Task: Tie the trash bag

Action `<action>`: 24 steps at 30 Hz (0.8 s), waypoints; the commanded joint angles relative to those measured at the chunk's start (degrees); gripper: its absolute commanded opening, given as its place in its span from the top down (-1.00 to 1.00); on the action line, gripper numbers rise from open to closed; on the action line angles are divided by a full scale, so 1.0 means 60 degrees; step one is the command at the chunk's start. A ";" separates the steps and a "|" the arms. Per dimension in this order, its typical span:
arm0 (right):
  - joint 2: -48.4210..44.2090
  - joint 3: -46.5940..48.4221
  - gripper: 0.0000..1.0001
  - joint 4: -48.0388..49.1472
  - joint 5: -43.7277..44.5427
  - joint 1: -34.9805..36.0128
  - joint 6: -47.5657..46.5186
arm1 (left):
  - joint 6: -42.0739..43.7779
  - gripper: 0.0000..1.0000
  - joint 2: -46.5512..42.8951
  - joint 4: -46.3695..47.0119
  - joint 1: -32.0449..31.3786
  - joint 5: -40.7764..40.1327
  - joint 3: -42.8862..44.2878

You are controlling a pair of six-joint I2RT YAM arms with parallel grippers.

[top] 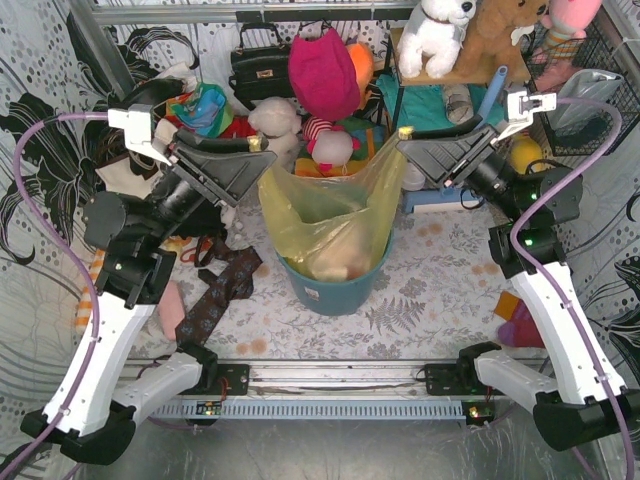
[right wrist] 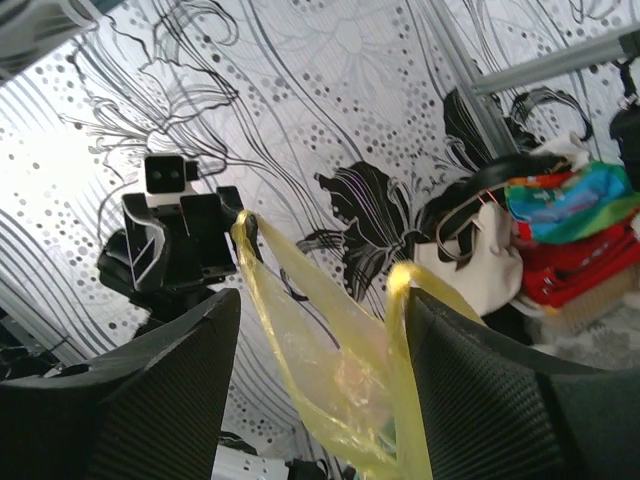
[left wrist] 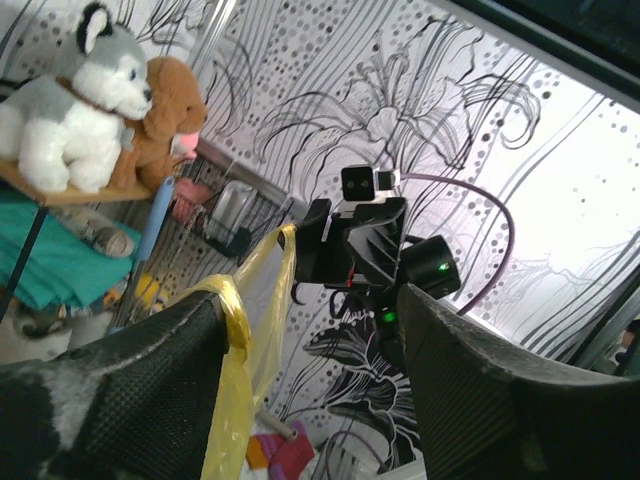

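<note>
trash bag | corners hooked on one fingertip each | left fingers wide | right fingers wide

- The left arm has smooth white shells on its lower links and black joint housings above them.
- The right arm is built alike, and a small green light glows on one black joint.
- A purple cable loops out beside each arm.
- The left gripper and right gripper have black, ribbed, wedge-shaped housings.
- Their fingers show a coarse, mesh-like black texture.
- A white camera bracket tops each wrist.
- Black base plates sit on a slotted metal rail along the tabletop's near edge.
</note>
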 commanded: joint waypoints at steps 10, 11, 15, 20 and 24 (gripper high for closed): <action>-0.0664 0.0223 -0.37 -0.3279 -0.0446 -0.0016 -0.2483 | 0.3414 -0.65 0.0095 -0.6044 0.0074 -0.0477 0.2555; -0.0647 0.0221 -0.37 -0.3287 -0.0478 -0.0016 -0.2528 | 0.3467 -0.67 0.0112 -0.6080 0.0067 -0.0467 0.2583; -0.0513 0.0321 -0.34 -0.3126 -0.0754 -0.0016 -0.2558 | 0.3392 -0.66 0.0304 -0.5767 0.0067 -0.0018 0.2448; -0.0330 0.0436 -0.20 -0.2538 -0.0955 -0.0016 -0.2359 | 0.3128 -0.49 0.0579 -0.5081 0.0072 0.0494 0.2163; -0.0107 0.0479 0.06 -0.1672 -0.1316 -0.0016 -0.1906 | 0.2876 -0.14 0.0762 -0.4512 0.0066 0.1068 0.2026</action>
